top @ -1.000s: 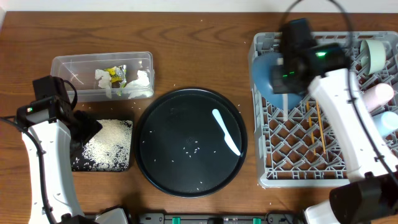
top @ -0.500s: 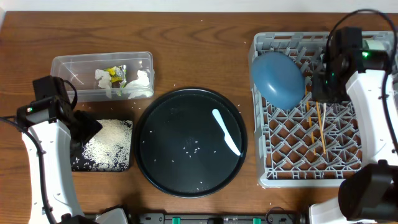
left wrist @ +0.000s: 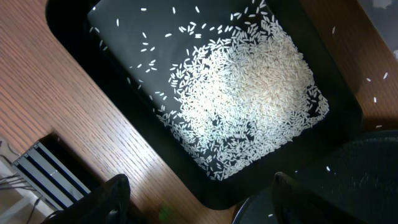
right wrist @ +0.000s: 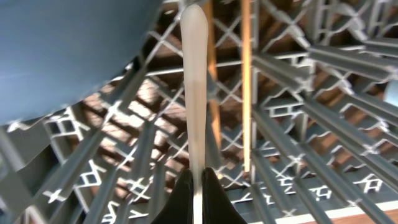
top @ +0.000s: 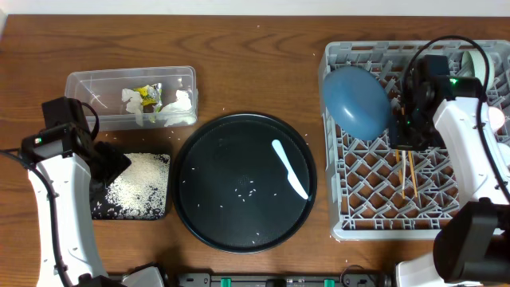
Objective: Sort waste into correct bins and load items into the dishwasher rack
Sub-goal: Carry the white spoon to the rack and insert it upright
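Two grippers: left gripper (left wrist: 199, 190) spread over black tray (left wrist: 112, 62), right gripper (right wrist: 198, 182) pinching white utensil (right wrist: 193, 81)
Room: dishwasher rack (right wrist: 323, 93) free beside chopsticks (right wrist: 246, 81)

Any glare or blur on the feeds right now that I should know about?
Overhead: sharp and evenly lit. Left wrist: the rice is nearly blown out at the pile's centre, and the fingers at the bottom edge are dark and soft. Right wrist: the dish is blurred up close, the utensil slightly soft, the rack fairly crisp.
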Controlling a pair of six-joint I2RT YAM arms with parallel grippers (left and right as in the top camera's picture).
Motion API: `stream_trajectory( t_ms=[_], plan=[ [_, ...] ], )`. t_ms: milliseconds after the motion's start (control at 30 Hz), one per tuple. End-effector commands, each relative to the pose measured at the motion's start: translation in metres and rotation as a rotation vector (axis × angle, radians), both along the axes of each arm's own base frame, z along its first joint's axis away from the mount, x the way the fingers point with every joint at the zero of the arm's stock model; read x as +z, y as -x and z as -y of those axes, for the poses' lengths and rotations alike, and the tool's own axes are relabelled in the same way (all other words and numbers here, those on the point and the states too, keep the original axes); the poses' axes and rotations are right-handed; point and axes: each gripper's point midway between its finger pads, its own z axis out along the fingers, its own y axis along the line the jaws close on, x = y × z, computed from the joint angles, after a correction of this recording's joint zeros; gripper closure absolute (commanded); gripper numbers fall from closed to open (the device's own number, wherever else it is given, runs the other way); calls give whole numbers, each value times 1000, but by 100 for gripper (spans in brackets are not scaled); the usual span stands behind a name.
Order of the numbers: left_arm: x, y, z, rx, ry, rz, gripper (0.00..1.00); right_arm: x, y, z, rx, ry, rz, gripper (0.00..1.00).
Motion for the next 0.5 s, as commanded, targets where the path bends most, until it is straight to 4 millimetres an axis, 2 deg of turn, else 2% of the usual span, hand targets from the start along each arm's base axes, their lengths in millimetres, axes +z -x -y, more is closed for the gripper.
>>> stream_trajectory(
  t_ms=[0,100,333,467],
  plan=[
    [-2,2,-1,12,3,-10,27,2,1,-10,35,-25,4,99],
    [-2,2,-1,12,3,-9,27,2,2,-10,35,-25,2,97],
    [-2,2,-1,12,3,-10,27,2,2,-9,34,-16,1,69],
    [-2,2,-1,12,3,-10,27,2,2,-9,35,-18,2,68]
  ],
)
